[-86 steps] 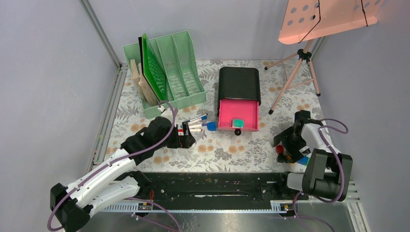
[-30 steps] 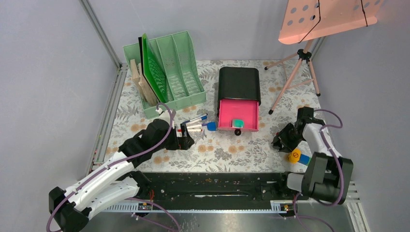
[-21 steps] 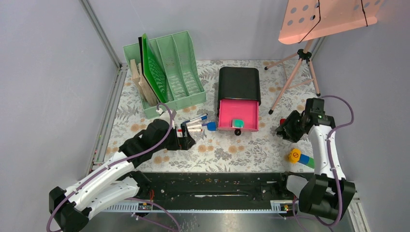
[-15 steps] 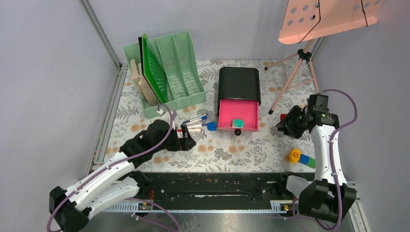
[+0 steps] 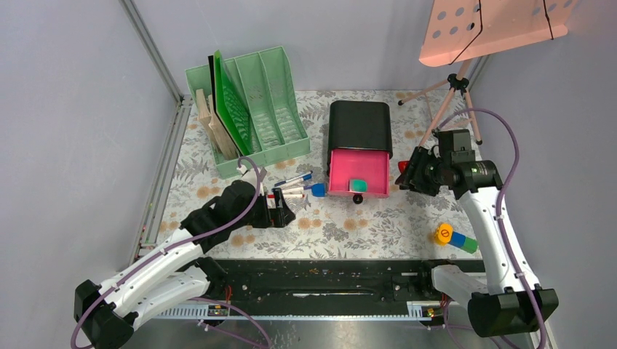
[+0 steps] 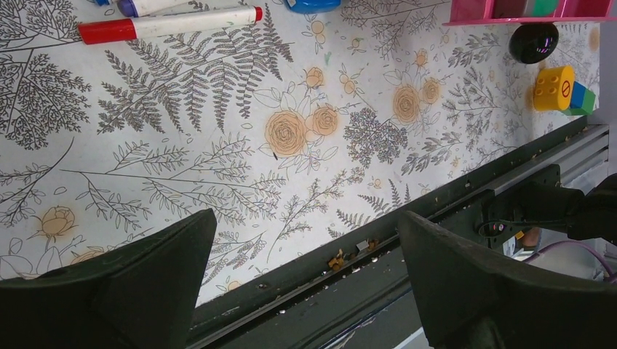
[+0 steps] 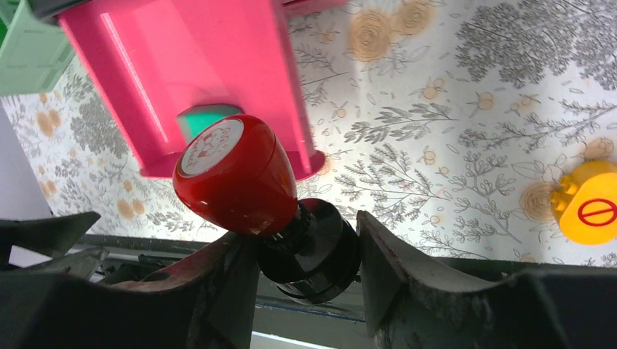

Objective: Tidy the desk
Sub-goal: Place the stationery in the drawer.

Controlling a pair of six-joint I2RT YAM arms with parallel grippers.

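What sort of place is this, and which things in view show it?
Probably a robot test cell, not an office: left arm and right arm bolted to a rail, bare grey walls, and props, a file rack, drawer box and markers, on a cloth-covered desk.

The overhead camera sits high behind me, looking down on the whole desk (image 5: pixel 378 225), with the pink drawer (image 5: pixel 358 173) near mid-frame. My left wrist camera looks low across the cloth, the drawer clipped at its top right. My right wrist camera hangs close over the drawer. All three share it.
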